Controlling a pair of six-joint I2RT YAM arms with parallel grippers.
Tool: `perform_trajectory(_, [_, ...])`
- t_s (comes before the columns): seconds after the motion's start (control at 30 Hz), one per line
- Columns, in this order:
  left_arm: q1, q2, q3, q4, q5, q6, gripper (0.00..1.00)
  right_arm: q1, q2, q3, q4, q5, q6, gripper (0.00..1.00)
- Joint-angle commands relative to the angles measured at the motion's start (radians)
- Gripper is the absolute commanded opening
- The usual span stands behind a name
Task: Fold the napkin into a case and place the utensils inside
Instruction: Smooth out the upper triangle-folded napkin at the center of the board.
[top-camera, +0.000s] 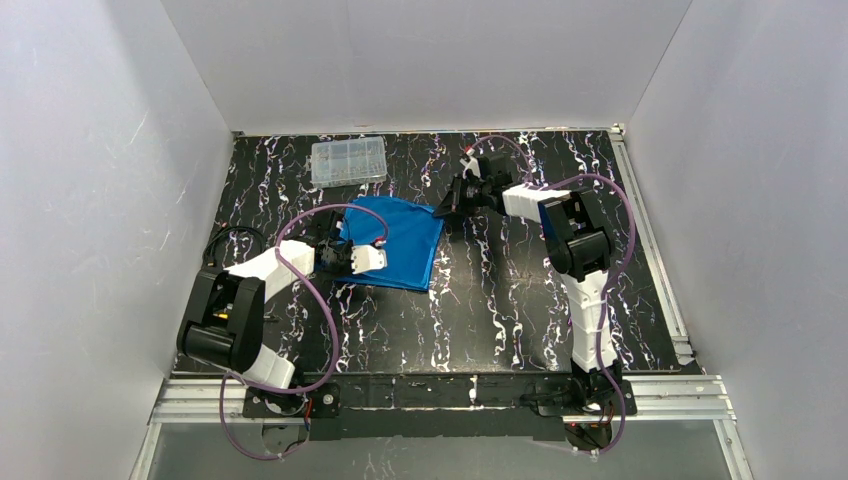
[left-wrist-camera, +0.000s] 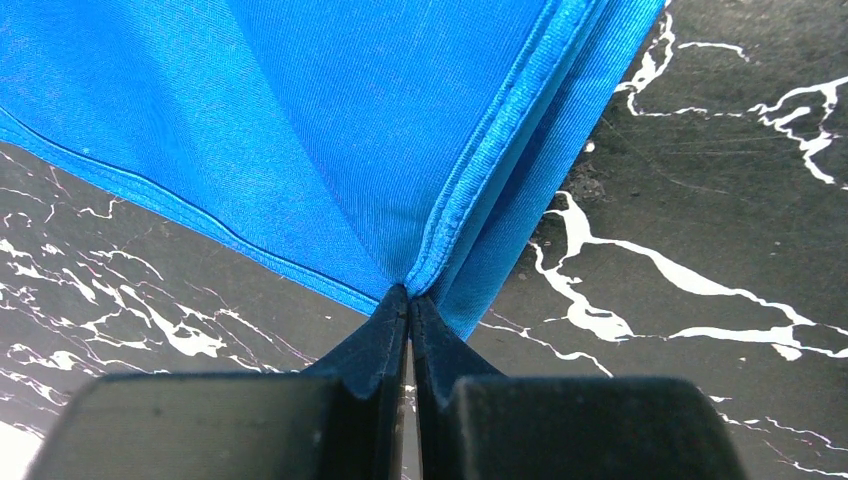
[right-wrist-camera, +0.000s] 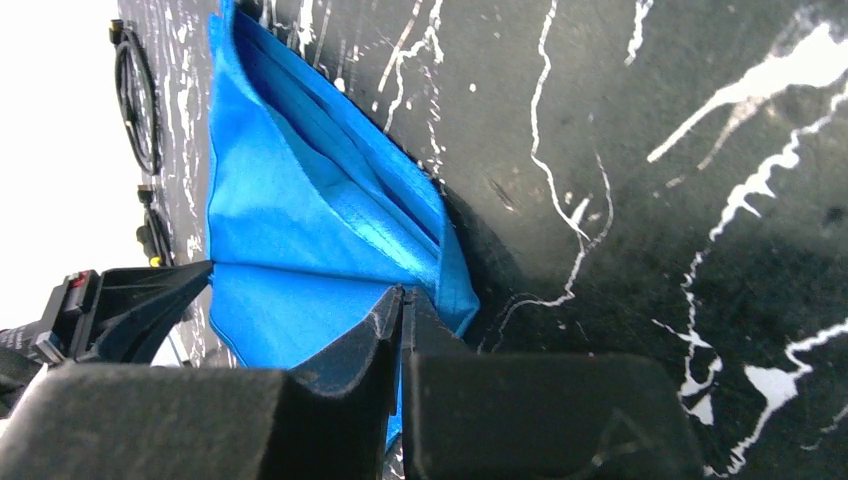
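The bright blue napkin (top-camera: 400, 238) lies folded in layers in the middle of the black marbled table. My left gripper (top-camera: 345, 256) is shut on its near left corner; in the left wrist view the jaws (left-wrist-camera: 410, 296) pinch the layered cloth (left-wrist-camera: 330, 130) at a point. My right gripper (top-camera: 443, 208) is shut on the far right corner; in the right wrist view the jaws (right-wrist-camera: 403, 296) pinch the cloth (right-wrist-camera: 300, 220), lifting that corner a little. No utensils can be made out in any view.
A clear plastic compartment box (top-camera: 348, 160) stands at the back left of the table. A black cable coil (top-camera: 226, 243) lies at the left edge and also shows in the right wrist view (right-wrist-camera: 135, 95). White walls enclose three sides.
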Motion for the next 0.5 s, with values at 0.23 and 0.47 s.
perform_trajectory(0.23, [-0.005,0.023,-0.036,-0.055,-0.024,0.017,0.00,-0.028,0.030,-0.039,0.029,-0.015,-0.024,0.12])
perform_trajectory(0.47, [-0.009,0.026,-0.035,-0.062,-0.023,0.018,0.00,-0.026,-0.060,-0.021,0.091,-0.015,0.009,0.36])
